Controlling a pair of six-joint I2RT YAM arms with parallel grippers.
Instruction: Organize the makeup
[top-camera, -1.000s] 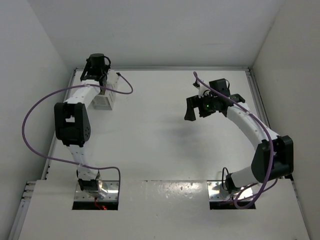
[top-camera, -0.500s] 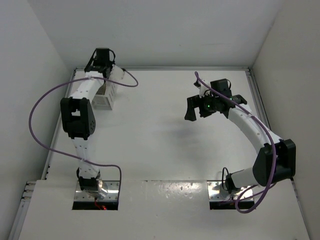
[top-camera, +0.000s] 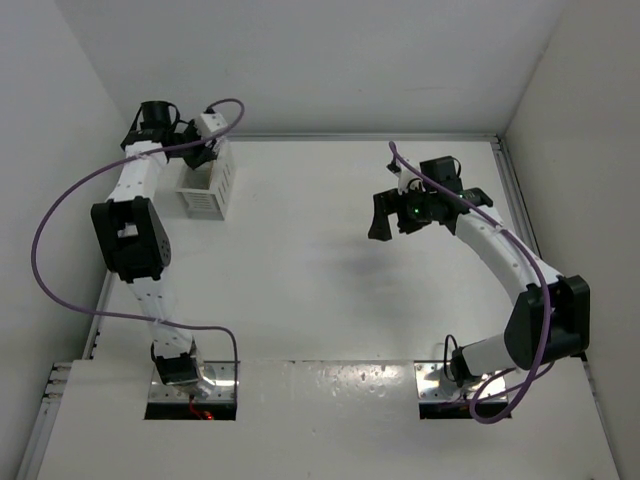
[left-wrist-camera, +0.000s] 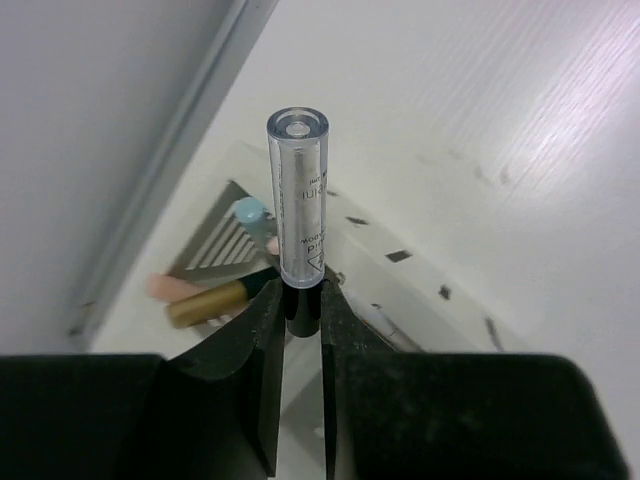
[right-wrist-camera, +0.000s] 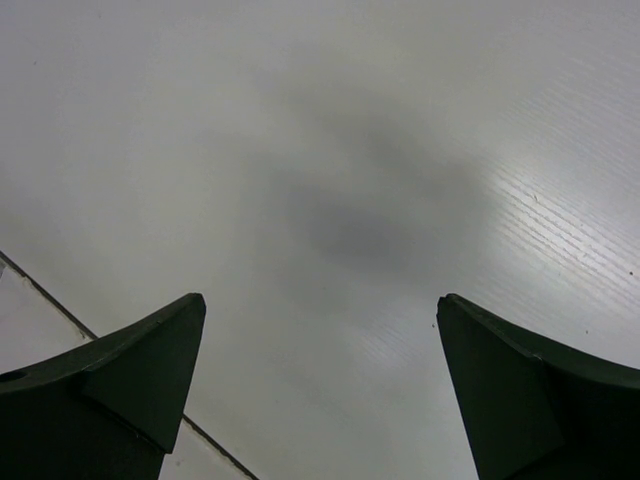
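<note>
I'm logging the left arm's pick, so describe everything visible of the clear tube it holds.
The clear tube is a see-through, plastic-looking cylinder with a ringed top and dark print down its side. Its black lower end is pinched in the left gripper and it points straight out of it, with the white slotted box behind it.

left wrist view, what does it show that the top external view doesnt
Only the left wrist view: a clear-capped cylindrical tube with a black base clamped in the left gripper. Below it are a gold-ended stick, a pink stick and a light blue tip at the white slotted box.
Only the top external view: the right arm, its right gripper open, and the purple cables.
Both: the left gripper over the box, at the far left of the white table.
</note>
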